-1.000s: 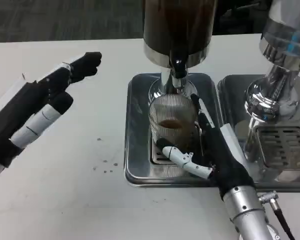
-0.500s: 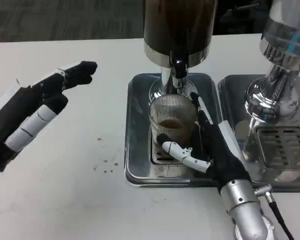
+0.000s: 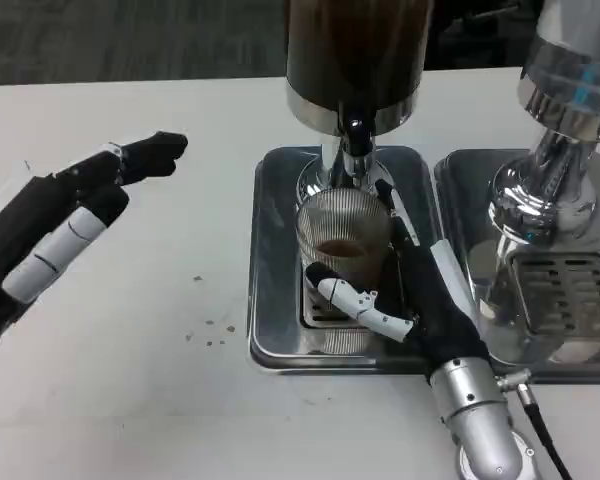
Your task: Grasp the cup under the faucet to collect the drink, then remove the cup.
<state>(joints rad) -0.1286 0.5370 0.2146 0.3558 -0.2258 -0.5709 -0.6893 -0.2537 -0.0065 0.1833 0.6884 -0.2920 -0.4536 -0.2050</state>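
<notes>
Left hand (image 3: 55, 225) hovering over bench (image 3: 130, 400), fingers spread, holding nothing. Cup (image 3: 345, 235) sitting on drip tray (image 3: 270, 300) under faucet (image 3: 355, 140), holding a little drink. Right hand (image 3: 410, 290) open around cup. Next, probably: lifting it out level, no spilling.

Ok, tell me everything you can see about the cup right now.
The cup is a clear, vertically ribbed tumbler, glass by its look, standing upright on the steel drip tray directly below the faucet. A little brown drink sits low inside. The right hand isn't gripping it yet, open fingers around its front and right side.
</notes>
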